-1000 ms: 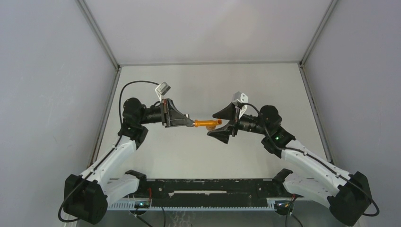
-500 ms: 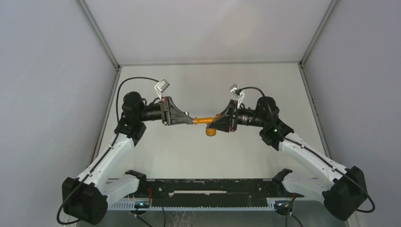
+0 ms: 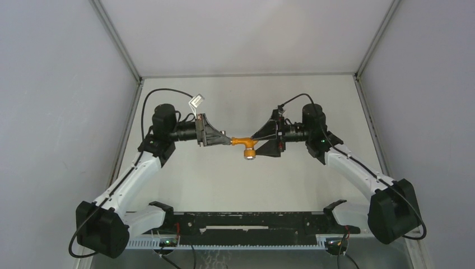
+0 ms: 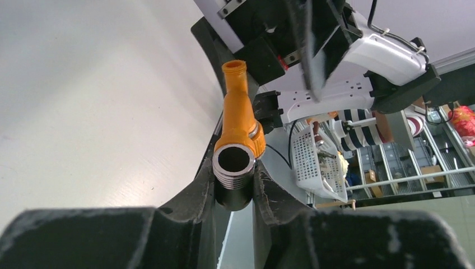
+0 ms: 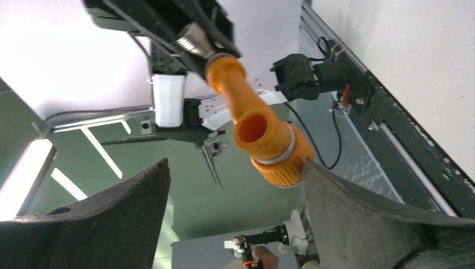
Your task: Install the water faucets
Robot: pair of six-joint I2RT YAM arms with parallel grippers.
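Observation:
The orange T-shaped tap [image 3: 242,142] hangs in the air between my two grippers. My left gripper [image 3: 225,140] is shut on its silvery threaded end [image 4: 233,167]. The orange body [image 4: 237,109] points away from that gripper toward the right one. My right gripper [image 3: 257,144] is open, with a finger on either side of the tap's right end. In the right wrist view the open orange mouth [image 5: 253,126] faces the camera. The ribbed orange collar [image 5: 283,165] lies against the right finger [image 5: 358,218], and the left finger [image 5: 112,224] stands well apart. No separate grey fitting shows.
The pale table [image 3: 246,106] lies below both arms, with grey walls [image 3: 50,112] on three sides. A black rail [image 3: 241,224] with the arm bases runs along the near edge.
Both grippers have moved a little toward the back. My right wrist has rolled and its jaws now stand wide open round the tap. The tap's collared branch has turned toward the near side.

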